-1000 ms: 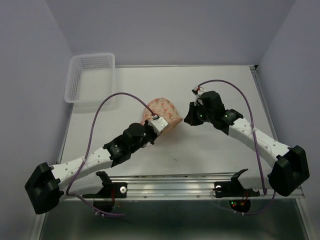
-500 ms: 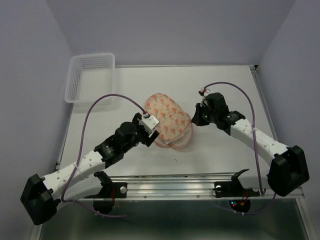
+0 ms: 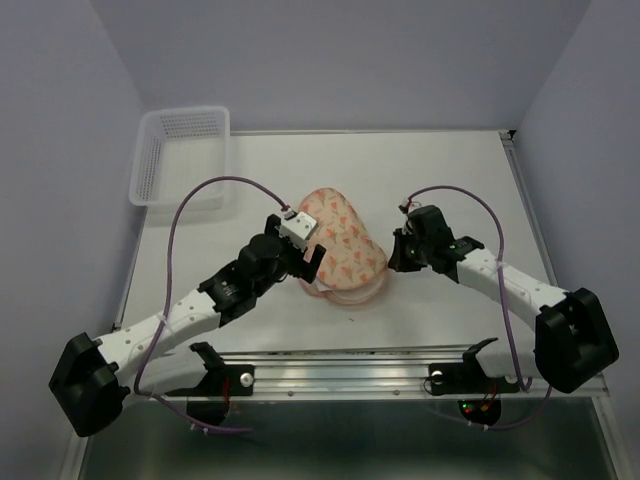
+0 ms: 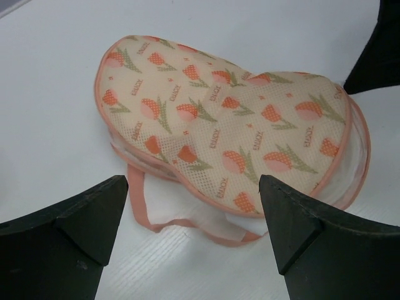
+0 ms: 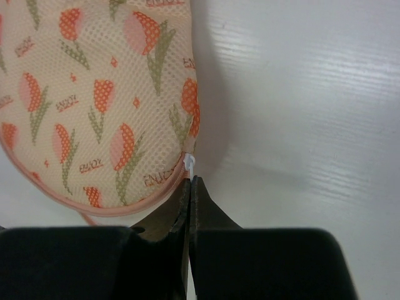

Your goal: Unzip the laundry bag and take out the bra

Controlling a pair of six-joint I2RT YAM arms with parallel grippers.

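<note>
Left wrist view: laundry bag [image 4: 225, 119] is a soft, light mesh pouch. It will likely slide and crumple, so take it by the trim, not the shell.
The bag lies flat on the table [image 3: 450, 180], well apart from the white mesh basket [image 3: 180, 150] on its far-left side. Best holds look like the pink loop [image 4: 140, 206] and the zipper pull [image 5: 189, 164]. The fabric gives no stiffness to push against, so one side needs anchoring. Left gripper [image 4: 192, 187] has its jaws spread wide and holds nothing, just beside the bag's basket-side flank. Right gripper [image 5: 189, 187] is pinched together on the white zipper pull at the flank away from the basket. White shows under the lifted edge; can't tell if it's the bra or lining.
</note>
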